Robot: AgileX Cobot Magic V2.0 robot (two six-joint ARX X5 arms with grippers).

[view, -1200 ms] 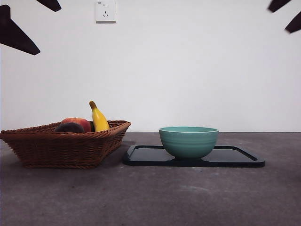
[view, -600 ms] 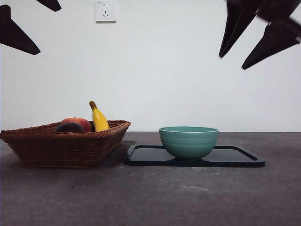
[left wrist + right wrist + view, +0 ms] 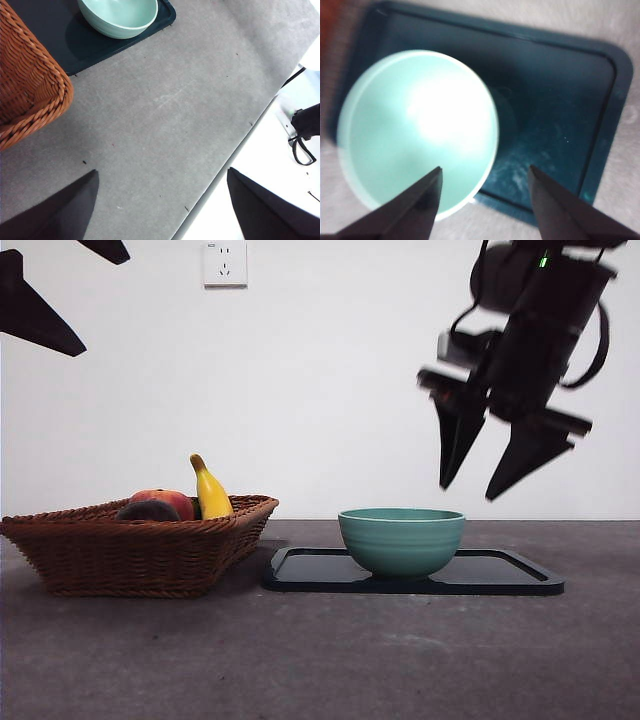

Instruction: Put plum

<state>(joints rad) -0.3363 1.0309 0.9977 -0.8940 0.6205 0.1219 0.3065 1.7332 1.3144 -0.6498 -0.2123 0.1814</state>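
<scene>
A: What does the plum (image 3: 148, 511) look like?
B: A dull, dark hump in the wicker basket (image 3: 130, 555), at nine o'clock of the red fruit (image 3: 167, 502).
A: And the right gripper (image 3: 477, 487)?
B: Jaws part open, empty, above the green bowl (image 3: 401, 539) toward one o'clock. The left gripper (image 3: 160, 200) is parted too, holding nothing

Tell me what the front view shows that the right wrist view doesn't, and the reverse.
Front view only: the basket holding the plum, the red fruit and the banana, and the right gripper, part open, seen from outside, above the bowl. Right wrist view only: the bowl's inside, nothing in it. Both: the bowl on the tray.
</scene>
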